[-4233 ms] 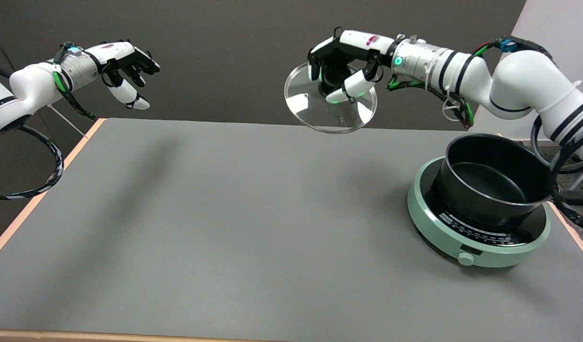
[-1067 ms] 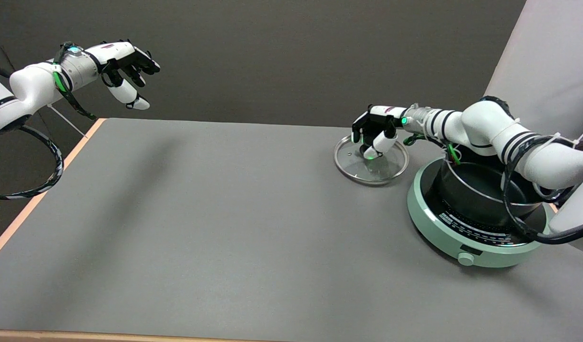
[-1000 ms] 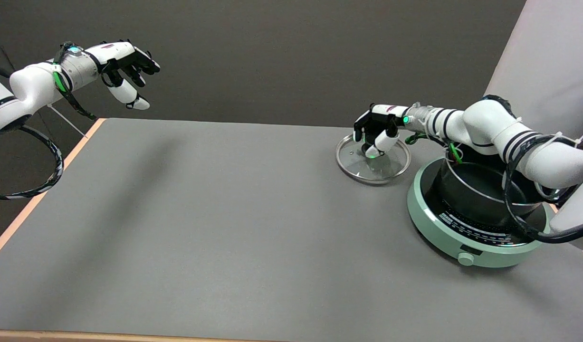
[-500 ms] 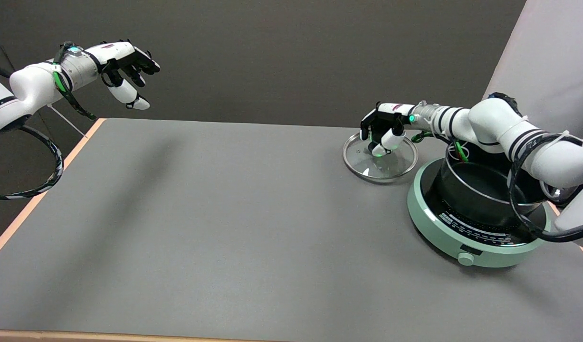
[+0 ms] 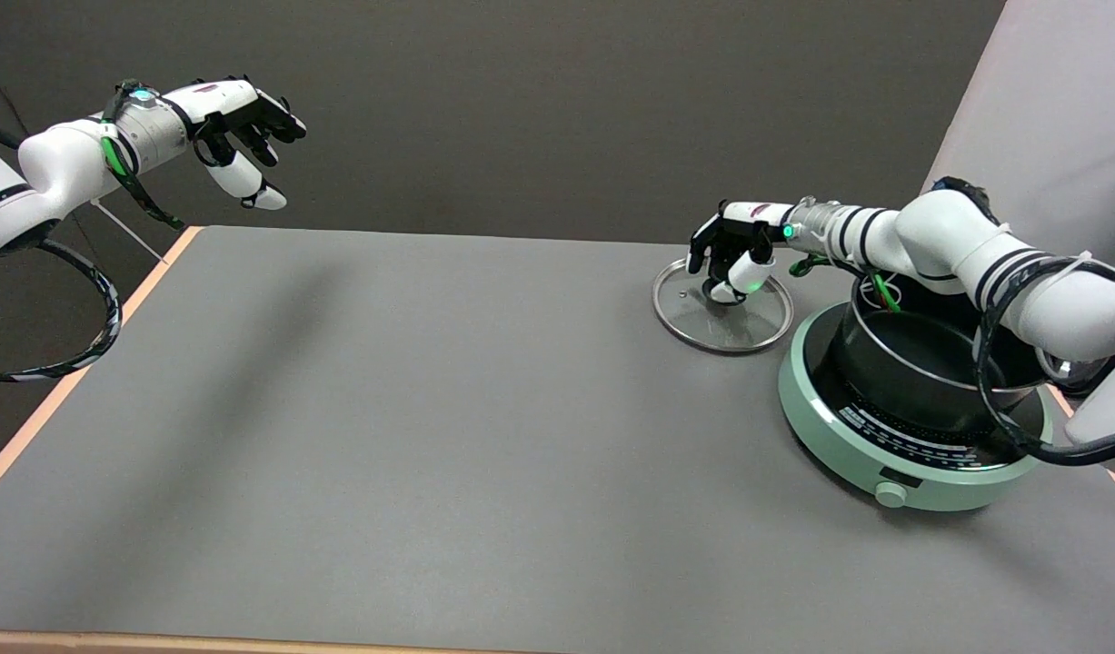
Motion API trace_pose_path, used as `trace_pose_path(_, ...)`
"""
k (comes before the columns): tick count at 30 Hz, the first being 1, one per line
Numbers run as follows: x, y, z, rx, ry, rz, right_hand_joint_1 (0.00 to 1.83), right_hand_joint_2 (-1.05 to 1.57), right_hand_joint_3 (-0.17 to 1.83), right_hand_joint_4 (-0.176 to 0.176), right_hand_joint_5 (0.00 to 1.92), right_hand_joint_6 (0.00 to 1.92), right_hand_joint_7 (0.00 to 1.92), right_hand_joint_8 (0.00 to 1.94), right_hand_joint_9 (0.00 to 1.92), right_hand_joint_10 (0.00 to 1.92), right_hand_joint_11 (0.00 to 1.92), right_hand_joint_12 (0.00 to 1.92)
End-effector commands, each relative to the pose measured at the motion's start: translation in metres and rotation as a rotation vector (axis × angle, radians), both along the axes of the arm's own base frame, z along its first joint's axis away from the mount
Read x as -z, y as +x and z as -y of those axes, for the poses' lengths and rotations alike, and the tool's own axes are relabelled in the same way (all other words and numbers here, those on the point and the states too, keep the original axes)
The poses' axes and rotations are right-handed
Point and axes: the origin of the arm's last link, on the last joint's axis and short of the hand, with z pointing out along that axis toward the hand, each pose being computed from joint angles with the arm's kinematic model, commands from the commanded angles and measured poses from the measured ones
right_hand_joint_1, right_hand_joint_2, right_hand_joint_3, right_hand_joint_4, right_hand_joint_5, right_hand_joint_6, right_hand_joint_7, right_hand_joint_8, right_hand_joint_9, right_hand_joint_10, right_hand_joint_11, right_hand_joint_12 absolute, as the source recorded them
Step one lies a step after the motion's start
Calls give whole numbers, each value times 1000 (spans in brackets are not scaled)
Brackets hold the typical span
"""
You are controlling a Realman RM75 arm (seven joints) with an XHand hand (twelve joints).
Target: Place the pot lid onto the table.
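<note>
Now the glass pot lid (image 5: 722,309) lies flat on the table (image 5: 430,409) at the frame's right, just left of the green cooker (image 5: 911,454). My right hand (image 5: 734,250) has its fingers (image 5: 748,272) curled around its knob; letting go and withdrawing remain, I judge.

Table (image 5: 430,436): matte grey top, pale orange-tan edge. Pot lid (image 5: 722,320): clear glass, silver rim, black knob. Pot (image 5: 920,359): black, silver rim. Cooker base (image 5: 839,450): mint green, black top with white markings. Right hand (image 5: 734,254): black and white, green light.
</note>
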Motion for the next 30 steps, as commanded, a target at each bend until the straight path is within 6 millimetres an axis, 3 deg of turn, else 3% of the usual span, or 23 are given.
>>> trace_pose_path(1,6,1,0,20,58,-61,1145,755,916,176,712,665,836,514,730,1042,144,1921)
trace_pose_path(2,6,2,0,19,58,-56,1122,741,919,176,706,636,817,505,695,1078,32,1921)
trace_pose_path(5,5,5,1,8,54,-52,1102,686,888,176,717,550,782,481,595,1137,-1,1849)
trace_pose_path(6,4,6,1,4,52,-49,1084,663,851,176,729,500,744,410,540,1031,-1,1751)
trace_pose_path(7,4,8,2,-3,48,-43,1133,585,871,176,728,496,663,277,561,656,-1,1645)
trace_pose_path(9,2,13,3,-21,38,-28,1142,522,935,167,693,421,519,206,462,365,-1,1513)
trace_pose_path(10,2,17,4,-31,34,-21,1102,513,1027,139,622,350,351,142,278,253,-1,1453)
trace_pose_path(11,1,21,5,-45,29,-12,1120,463,1042,129,596,300,288,148,235,222,1,1389)
trace_pose_path(13,1,29,7,-72,28,1,1038,383,1052,115,516,253,172,147,113,159,173,599)
trace_pose_path(14,1,36,7,-93,31,8,985,371,1015,104,466,256,119,147,55,107,83,527)
trace_pose_path(24,26,105,13,-280,135,-42,981,317,1002,70,381,169,69,143,-1,106,25,419)
trace_pose_path(30,50,136,8,-374,206,-50,935,336,961,77,350,217,83,147,15,97,23,449)
